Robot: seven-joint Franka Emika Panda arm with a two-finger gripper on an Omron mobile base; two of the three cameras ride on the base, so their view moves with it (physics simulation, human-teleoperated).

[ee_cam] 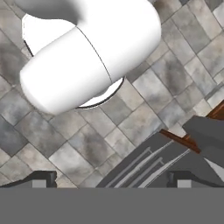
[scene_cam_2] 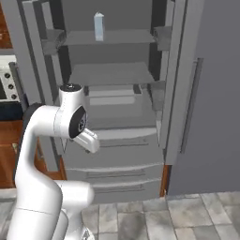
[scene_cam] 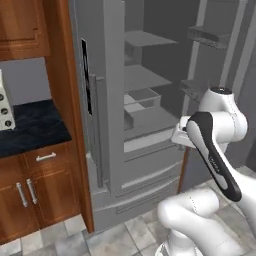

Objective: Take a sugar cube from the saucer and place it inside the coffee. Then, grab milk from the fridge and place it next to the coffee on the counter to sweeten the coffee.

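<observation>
1. Left base view: the fridge stands open, grey shelves and drawers showing, beside a brown cabinet column. The bench, black with faint veins, lies to the left over wooden cabinets with silver handles. A white appliance is cut off at the left edge. The arm folds up in front of the fridge's lower right; the hand is turned away and its pincer is hidden, so I cannot tell from here how far it is open.

2. Right base view: the milk stands upright on the top shelf inside the fridge, toward the front, small and pale. The arm's hand sits well below it, level with the drawers and to the left, apart from the carton. The fingers themselves are hidden.

3. Hand view: the camera looks down at the grey tiled floor. Two dark fingertips of the pincer rise at the bottom, set wide apart, with nothing between them and nothing touched. The fridge's lower front and a strip of brown cabinet edge cross the lower right corner.
</observation>
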